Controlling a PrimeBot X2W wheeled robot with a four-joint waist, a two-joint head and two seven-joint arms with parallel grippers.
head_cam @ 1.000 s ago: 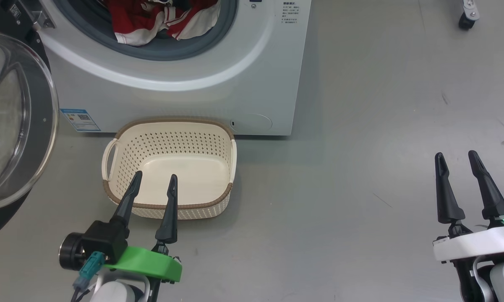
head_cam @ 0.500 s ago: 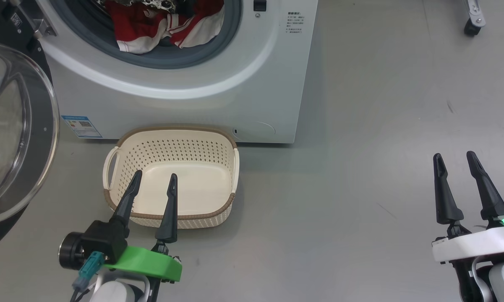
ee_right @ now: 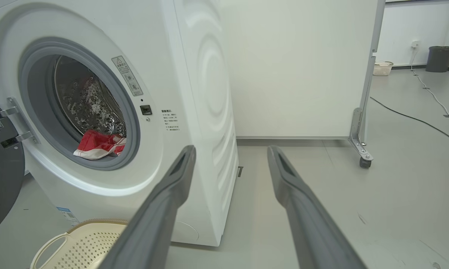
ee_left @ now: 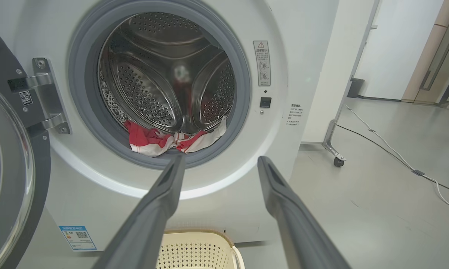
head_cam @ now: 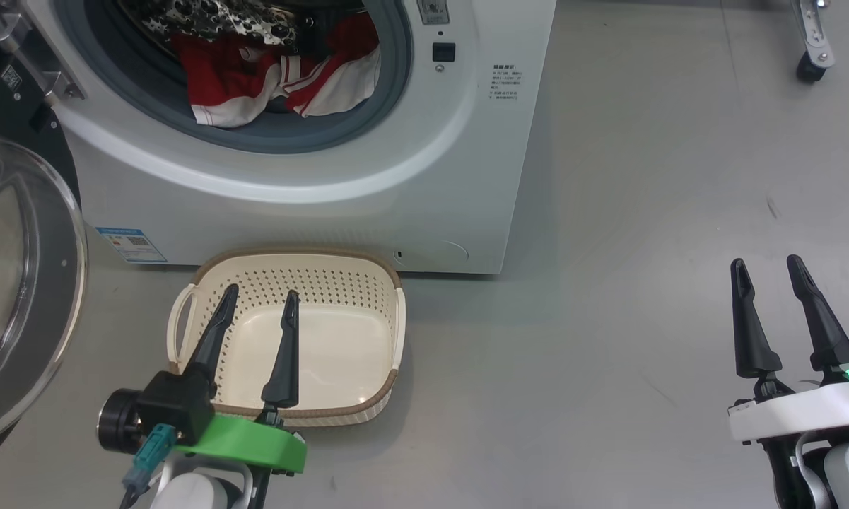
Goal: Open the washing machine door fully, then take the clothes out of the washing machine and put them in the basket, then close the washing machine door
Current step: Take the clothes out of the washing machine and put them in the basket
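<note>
The smooth grey floor [head_cam: 608, 212] carried a big white front-loading washing machine [head_cam: 311, 212]. A small cream perforated plastic basket with a brown rim [head_cam: 346, 339] stood just before it. A black caster on a metal leg [head_cam: 810, 69] rested well apart, far right.

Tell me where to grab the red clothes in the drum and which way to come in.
Pinch the bunched red-and-white fold at the front of the clothes, where it lies heaped on the lower lip of the grey seal. Come straight in through the front opening, slightly from above. The door hangs open on the left, so the open left hand probably has a free path.
</note>
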